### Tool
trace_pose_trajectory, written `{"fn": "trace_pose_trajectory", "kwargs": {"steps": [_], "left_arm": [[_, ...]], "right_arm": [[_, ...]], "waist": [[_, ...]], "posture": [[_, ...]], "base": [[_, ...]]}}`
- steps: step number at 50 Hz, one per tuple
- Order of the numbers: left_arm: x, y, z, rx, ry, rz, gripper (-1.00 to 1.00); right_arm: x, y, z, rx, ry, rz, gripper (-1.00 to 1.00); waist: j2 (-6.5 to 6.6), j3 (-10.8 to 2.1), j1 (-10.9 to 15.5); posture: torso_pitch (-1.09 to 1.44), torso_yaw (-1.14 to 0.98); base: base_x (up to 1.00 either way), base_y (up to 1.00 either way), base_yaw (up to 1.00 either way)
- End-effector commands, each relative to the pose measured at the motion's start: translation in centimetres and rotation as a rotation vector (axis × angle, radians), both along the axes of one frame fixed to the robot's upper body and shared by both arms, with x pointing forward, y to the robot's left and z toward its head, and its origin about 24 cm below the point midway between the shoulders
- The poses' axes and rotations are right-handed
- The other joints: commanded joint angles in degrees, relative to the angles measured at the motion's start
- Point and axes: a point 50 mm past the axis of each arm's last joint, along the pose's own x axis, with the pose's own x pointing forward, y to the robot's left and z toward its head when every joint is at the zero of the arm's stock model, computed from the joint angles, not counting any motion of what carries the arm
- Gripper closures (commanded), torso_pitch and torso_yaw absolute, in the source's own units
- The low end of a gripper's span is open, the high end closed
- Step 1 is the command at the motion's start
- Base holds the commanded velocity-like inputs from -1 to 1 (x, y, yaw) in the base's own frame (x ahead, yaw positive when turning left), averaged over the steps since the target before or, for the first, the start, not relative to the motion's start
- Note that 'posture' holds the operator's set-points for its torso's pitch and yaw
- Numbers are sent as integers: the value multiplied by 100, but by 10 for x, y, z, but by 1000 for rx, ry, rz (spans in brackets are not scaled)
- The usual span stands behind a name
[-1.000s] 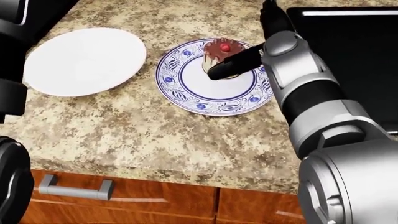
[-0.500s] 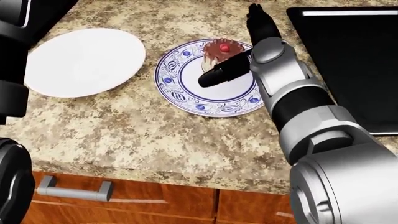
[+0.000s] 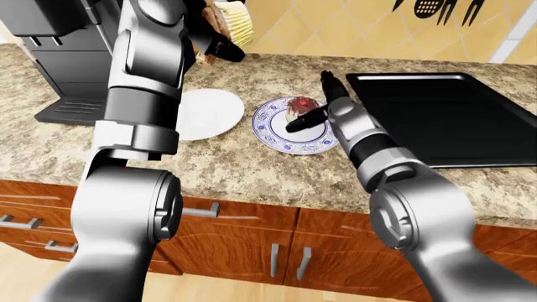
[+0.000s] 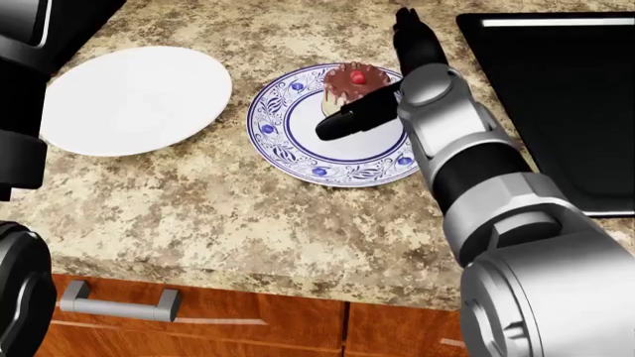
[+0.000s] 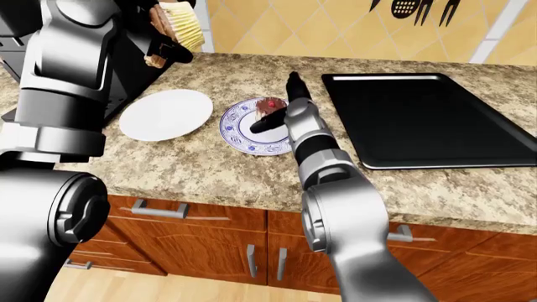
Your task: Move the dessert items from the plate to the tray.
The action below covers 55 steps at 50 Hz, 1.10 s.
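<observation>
The right hand (image 4: pixel 382 74), fingers spread open, straddles a chocolate cherry-topped cake (image 4: pixel 349 80) on a blue-patterned round plate (image 4: pixel 298 149); the raised left hand (image 5: pixel 168 38) grips a pale frosted cupcake (image 5: pixel 183 24).

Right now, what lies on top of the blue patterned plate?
One chocolate dessert with a red cherry sits on the blue patterned plate. The right hand covers its lower side and part of the plate.

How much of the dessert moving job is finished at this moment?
Nothing is on the black tray yet. The left hand holds a cupcake raised above the counter, so that item is in progress. The right hand has open fingers at the cherry-topped cake, which sits on the blue patterned plate. Both desserts remain to deliver.
</observation>
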Motion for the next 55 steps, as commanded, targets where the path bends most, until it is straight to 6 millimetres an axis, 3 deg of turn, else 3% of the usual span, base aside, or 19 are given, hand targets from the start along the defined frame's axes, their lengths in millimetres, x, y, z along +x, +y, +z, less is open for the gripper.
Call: {"fn": "trace_pose_trajectory", "kwargs": {"steps": [1,35,55], "left_arm": [[-10,-3,27,7,-107,-10,100],[-11,-1,28,11,-112,-6,100],[-10,0,27,12,-113,-4,100]], "right_arm": [[3,3,30,-6,-112,14,-88],[3,4,28,-58,-119,31,-62],[3,4,25,-183,-163,60,-45]], "waist": [[11,-207,0],[11,-214,-4],[14,-216,-9]], "posture": [[0,0],[0,0],[0,0]], "base": [[0,0,0],[0,0,0],[0,0,0]]}}
